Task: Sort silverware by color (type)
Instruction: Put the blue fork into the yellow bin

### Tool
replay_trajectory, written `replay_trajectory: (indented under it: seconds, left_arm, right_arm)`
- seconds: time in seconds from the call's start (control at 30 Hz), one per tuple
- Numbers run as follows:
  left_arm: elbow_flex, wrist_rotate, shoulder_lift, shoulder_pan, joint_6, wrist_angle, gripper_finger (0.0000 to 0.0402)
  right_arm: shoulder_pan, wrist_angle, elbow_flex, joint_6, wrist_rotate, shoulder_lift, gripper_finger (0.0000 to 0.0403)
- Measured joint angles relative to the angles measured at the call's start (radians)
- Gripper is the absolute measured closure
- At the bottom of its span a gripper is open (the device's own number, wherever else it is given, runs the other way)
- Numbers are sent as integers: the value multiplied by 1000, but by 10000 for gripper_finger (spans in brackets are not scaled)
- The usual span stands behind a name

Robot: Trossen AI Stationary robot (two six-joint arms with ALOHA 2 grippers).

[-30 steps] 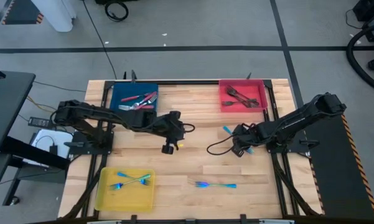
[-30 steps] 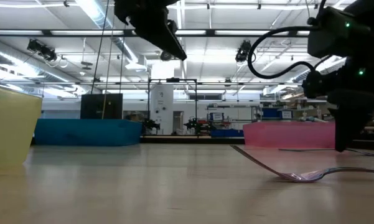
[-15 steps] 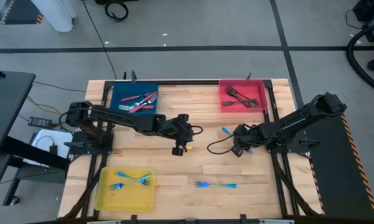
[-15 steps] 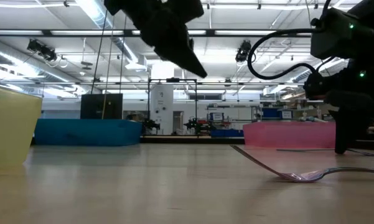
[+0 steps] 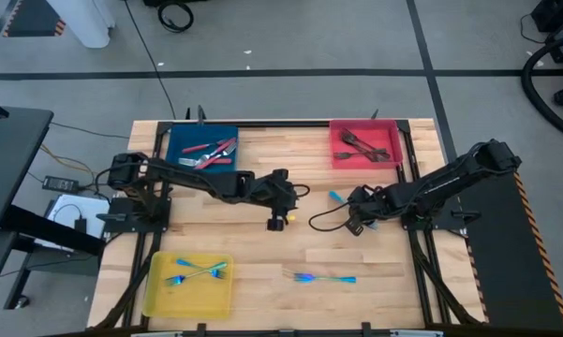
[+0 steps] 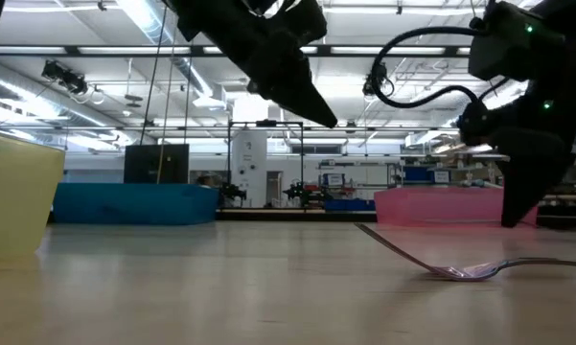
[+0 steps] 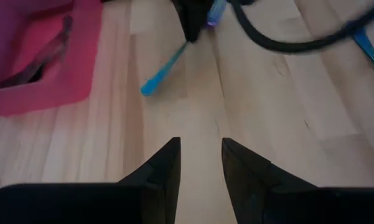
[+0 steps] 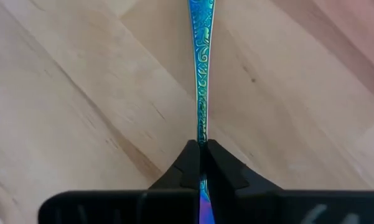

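Currently right gripper (image 5: 358, 221), frame centre-right, pinches a blue-cyan utensil (image 8: 201, 74) just off the table (image 5: 309, 159); left gripper (image 7: 200, 163) hovers mid-frame, fingers narrowly apart, empty. Next, likely: carry it toward the middle and pass it to the left gripper.

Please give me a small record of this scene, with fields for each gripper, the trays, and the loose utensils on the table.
left gripper: open, empty, over the table's middle
right gripper: shut on blue utensil
blue tray: red-handled pieces inside
red tray: dark grey pieces inside
yellow tray: blue-cyan pieces inside
loose on table: one blue-cyan fork near the front edge
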State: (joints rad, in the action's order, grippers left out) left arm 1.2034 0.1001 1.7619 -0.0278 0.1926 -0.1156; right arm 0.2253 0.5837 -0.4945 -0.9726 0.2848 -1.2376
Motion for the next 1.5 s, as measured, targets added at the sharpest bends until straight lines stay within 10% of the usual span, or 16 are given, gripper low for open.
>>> replay_trajectory:
  seconds: [0.8, 1.07, 1.5]
  left_arm:
    - [0, 0, 0, 32, -123, 253, 285]
    - [0, 2, 3, 89, -365, 389, 285]
    - [0, 0, 5, 114, -445, 567, 285]
  right_arm:
    - [89, 266, -334, 205, 296, 92, 390]
    - [128, 206, -394, 360, 512, 120, 390]
    - [105, 7, -394, 610, 524, 114, 388]
